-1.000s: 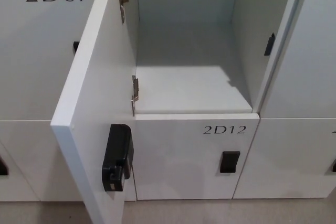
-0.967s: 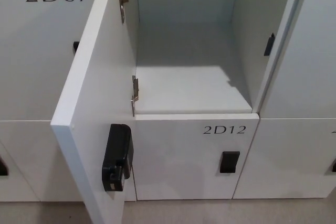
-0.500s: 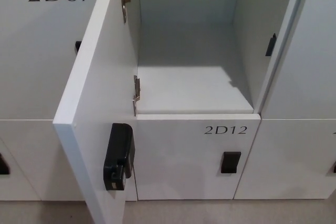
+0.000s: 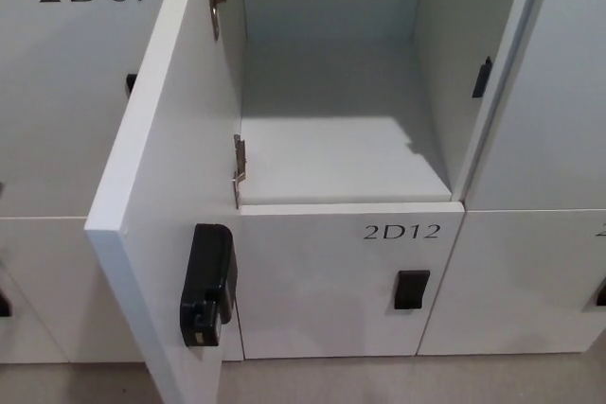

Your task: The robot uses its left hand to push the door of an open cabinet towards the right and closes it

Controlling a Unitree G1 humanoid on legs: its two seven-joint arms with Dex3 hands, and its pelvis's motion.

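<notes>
Locker 2D07 (image 4: 57, 92): closed, far left; the open door stands in front of its right part.
Door (image 4: 170, 186): wide open, swung out toward the camera from hinges on the left of the compartment; free edge nearest the viewer at lower left.
Handling: judged a stiff, flat white panel, moderately light, smooth and likely slippery; should swing freely on its hinges.
Contact point: outer face near the free edge, well away from the hinges, for best leverage when pushing right.
Lock unit (image 4: 207, 285): black, on the door's inner face near the free edge; avoid pressing it.
Hinges (image 4: 240, 169): metal, two visible, upper and lower.
Compartment (image 4: 341, 158): nothing seen inside.
Locker 2D12 (image 4: 350, 281): closed, below the compartment.
Hands: neither in view; finger state cannot be told.
</notes>
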